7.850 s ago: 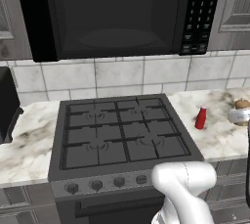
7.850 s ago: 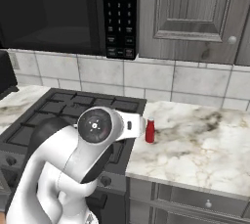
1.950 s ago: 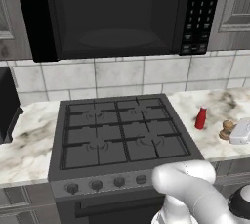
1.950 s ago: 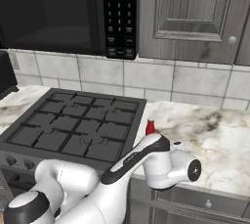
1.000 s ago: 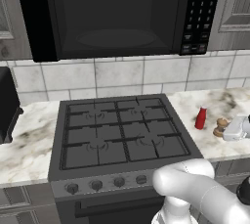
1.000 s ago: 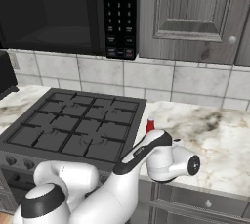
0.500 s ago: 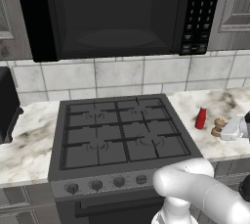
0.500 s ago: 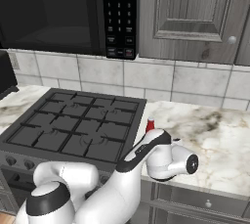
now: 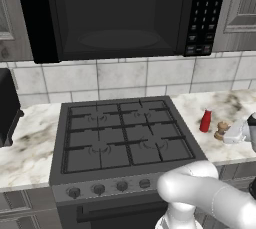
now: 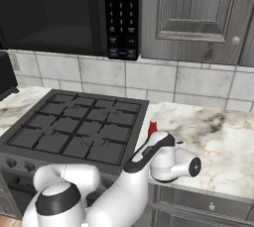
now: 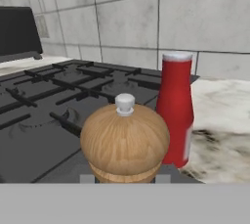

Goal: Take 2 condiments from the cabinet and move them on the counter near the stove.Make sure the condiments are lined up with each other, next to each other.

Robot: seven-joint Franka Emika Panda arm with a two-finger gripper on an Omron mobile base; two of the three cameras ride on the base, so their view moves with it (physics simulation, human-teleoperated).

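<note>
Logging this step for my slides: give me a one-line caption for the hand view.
Wooden shaker up close, red bottle just behind it on the marble counter, stove alongside.

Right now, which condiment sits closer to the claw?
The brown wooden shaker, right at the claw; the red squeeze bottle stands behind it, toward the stove.

A black microwave hangs above a grey tiled wall, beside a grey panelled cabinet door, and a black appliance stands at far left.
</note>
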